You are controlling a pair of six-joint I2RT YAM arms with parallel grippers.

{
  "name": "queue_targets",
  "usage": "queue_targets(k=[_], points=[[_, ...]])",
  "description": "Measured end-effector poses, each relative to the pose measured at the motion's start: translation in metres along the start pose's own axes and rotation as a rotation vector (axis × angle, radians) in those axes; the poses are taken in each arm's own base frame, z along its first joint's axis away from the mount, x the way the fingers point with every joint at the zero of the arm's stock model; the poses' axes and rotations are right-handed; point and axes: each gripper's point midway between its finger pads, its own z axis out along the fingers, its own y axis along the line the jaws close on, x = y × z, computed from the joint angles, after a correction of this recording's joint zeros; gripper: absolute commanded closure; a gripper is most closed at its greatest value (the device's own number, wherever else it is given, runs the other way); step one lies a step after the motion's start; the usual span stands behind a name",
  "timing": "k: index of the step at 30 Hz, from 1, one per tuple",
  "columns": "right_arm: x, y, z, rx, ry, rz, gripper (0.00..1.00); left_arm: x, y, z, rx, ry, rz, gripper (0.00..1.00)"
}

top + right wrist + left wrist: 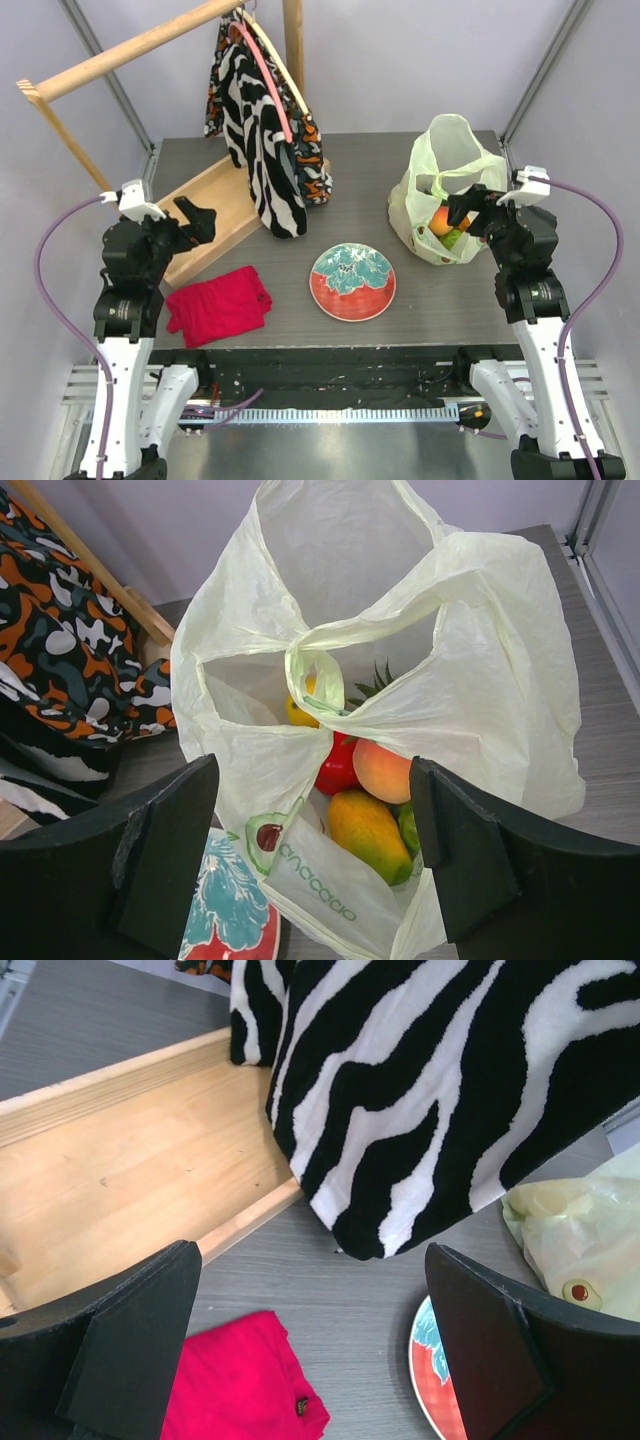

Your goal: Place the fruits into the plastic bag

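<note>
The pale yellow-green plastic bag (448, 185) stands at the back right of the table, its mouth open; it also fills the right wrist view (400, 650). Inside it I see a yellow mango (367, 832), a peach (382, 770), a red pepper (338, 768), a green fruit (408, 828), another yellow fruit (300, 712) and a green pineapple crown (378, 678). My right gripper (472, 212) is open and empty, just in front of the bag's mouth. My left gripper (196, 219) is open and empty, over the wooden base at the left.
A red plate with a teal pattern (352, 282) lies empty mid-table. A red folded cloth (218, 305) lies front left. A black-and-white patterned garment (262, 140) hangs from a wooden rack (130, 50), whose base board (130, 1170) lies at the left.
</note>
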Motion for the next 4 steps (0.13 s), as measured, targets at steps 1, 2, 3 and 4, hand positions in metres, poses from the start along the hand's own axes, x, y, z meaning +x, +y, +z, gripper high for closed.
queue_targets(k=[1,2,3,4], points=[[-0.0002,-0.0007,0.0000,0.004,-0.001,-0.002,0.15,-0.0007,0.0009,-0.0025,-0.006,-0.006,0.001,0.00],[-0.0005,-0.0013,-0.0001,0.006,-0.002,-0.005,0.15,-0.0017,0.0017,-0.0045,-0.011,-0.012,0.002,0.00],[-0.0003,-0.0019,-0.0002,0.009,-0.003,-0.008,0.15,-0.0026,0.0027,-0.0061,-0.017,-0.018,0.003,0.00],[-0.0003,-0.0023,-0.0005,0.010,-0.004,-0.009,0.15,-0.0035,0.0034,-0.0076,-0.022,-0.023,0.004,0.00]])
